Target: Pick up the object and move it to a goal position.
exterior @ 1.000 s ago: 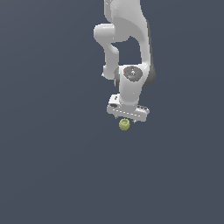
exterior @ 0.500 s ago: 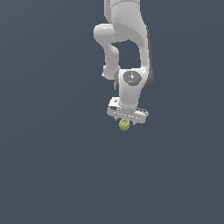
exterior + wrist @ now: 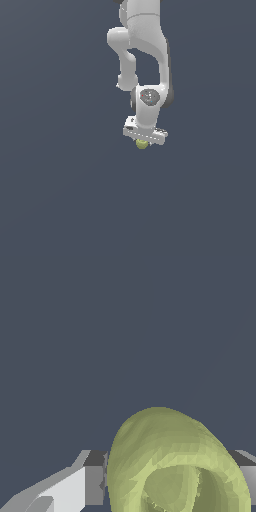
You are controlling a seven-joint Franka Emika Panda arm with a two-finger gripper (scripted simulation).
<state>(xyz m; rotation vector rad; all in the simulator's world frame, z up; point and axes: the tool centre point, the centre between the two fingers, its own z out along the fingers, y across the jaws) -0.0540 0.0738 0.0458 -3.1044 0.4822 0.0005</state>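
**Yellow-green object held between the fingers of the downward-pointing gripper**

Exterior view: the white Panda arm [image 3: 142, 55] reaches down from the top of the frame, and its gripper [image 3: 144, 141] points downward over a plain dark grey-blue surface [image 3: 60, 190]. The object [image 3: 142, 144], small, roundish and yellow-green, sits directly beneath the gripper's wide white body and is clearly narrower than it; only its lower part shows below the hand.

Wrist view: the object [image 3: 175, 466] fills the near field, lumpy, with a dimpled end turned toward the camera. One finger [image 3: 82, 483] lies against one flank of the object, and a grey finger edge [image 3: 247, 478] shows at the opposite flank. The fingers are thus closed on the object, which lies between them. Whether the object touches the surface below cannot be told.
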